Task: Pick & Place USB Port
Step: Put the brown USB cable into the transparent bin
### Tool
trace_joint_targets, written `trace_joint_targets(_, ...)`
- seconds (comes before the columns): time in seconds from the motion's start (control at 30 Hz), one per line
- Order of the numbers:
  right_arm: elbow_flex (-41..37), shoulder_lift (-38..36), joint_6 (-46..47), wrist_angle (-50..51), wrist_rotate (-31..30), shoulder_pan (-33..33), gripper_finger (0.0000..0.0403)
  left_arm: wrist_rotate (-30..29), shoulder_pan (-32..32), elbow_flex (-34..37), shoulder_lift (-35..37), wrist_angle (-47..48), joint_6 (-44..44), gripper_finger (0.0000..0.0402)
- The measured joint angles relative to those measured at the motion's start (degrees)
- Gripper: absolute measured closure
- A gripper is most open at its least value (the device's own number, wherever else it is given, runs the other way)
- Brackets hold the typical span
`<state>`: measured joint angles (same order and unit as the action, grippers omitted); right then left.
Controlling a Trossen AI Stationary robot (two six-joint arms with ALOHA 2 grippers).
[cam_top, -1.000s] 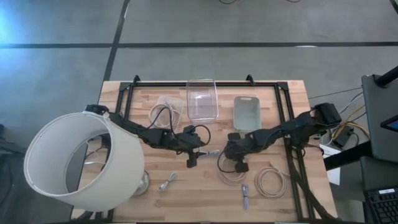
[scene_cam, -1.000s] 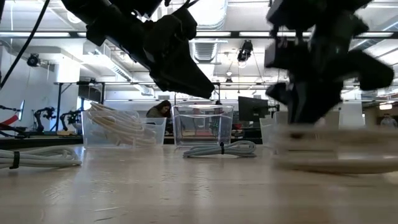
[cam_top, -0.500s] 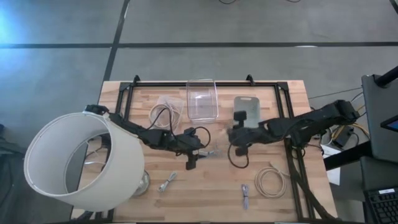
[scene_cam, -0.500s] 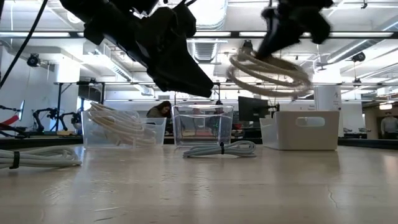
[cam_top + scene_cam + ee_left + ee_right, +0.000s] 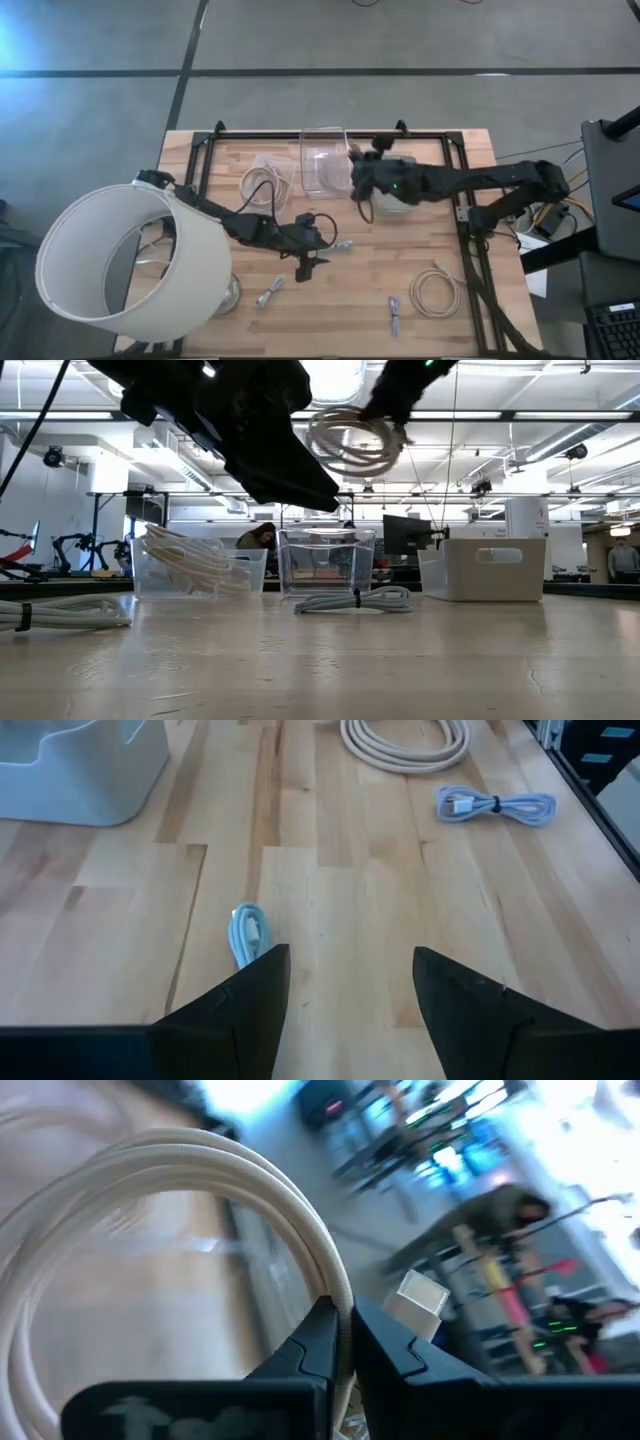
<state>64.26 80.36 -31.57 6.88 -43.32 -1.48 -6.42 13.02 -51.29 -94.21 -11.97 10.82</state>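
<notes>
My right gripper (image 5: 358, 178) is high above the table's far middle, between the clear bin (image 5: 325, 160) and the white bin (image 5: 398, 182). It is shut on a coil of white USB cable (image 5: 350, 440), which swings in the air in the low view. The coil's metal plug (image 5: 420, 1300) shows beside the fingers in the right wrist view. My left gripper (image 5: 308, 260) hovers open over the table's middle; a small light-blue cable (image 5: 247, 932) lies on the wood just beyond one finger, untouched. My right gripper pinches several strands of the white coil (image 5: 318, 1270) between its two fingers, on one side of the loop next to the plug. The coil is lifted clear of the table and hangs below the fingers as a loose ring (image 5: 345, 445).
A second cream coil (image 5: 437, 292) and a bundled cable (image 5: 394, 316) lie toward the near right. Another bundled cable (image 5: 268, 292) lies near the lamp base. A clear tub of cables (image 5: 266, 178) stands far left. A big white lampshade (image 5: 130, 260) covers the left edge.
My right gripper has lifted the white coil off the table's near middle and carried it up, toward the far edge and to the left, ending by the clear bin. The coil now hangs and swings free. My left arm has kept almost still.
</notes>
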Motion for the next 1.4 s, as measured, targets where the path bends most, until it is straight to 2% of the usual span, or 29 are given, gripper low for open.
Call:
trace_joint_targets(0.1,-1.75,2.78,-3.81,-10.29,3.72,-4.37,0.0383,0.00,0.03,0.00,0.00,0.02,0.20,0.0186)
trace_joint_targets(0.23,-3.01,7.55,-0.95,-17.97,13.03,-10.39,0.0383,0.00,0.47,0.00,0.00,0.02,0.30,0.0186)
trace_joint_targets(0.43,-2.40,16.61,-0.05,-25.60,14.24,-15.50,0.0383,0.02,1.22,0.00,0.00,0.02,0.34,0.0186)
trace_joint_targets(0.7,1.86,25.83,-2.48,-25.26,8.49,-16.98,0.0383,-0.02,1.51,0.00,0.00,0.02,0.36,0.0186)
trace_joint_targets(1.07,9.37,32.95,-0.18,-14.60,7.20,-17.99,0.0380,-0.03,1.51,0.00,0.00,0.23,1.17,0.0186)
trace_joint_targets(1.4,15.04,36.14,-0.39,-6.67,7.13,-18.07,0.0326,-0.04,1.51,0.00,0.00,0.37,1.56,0.0186)
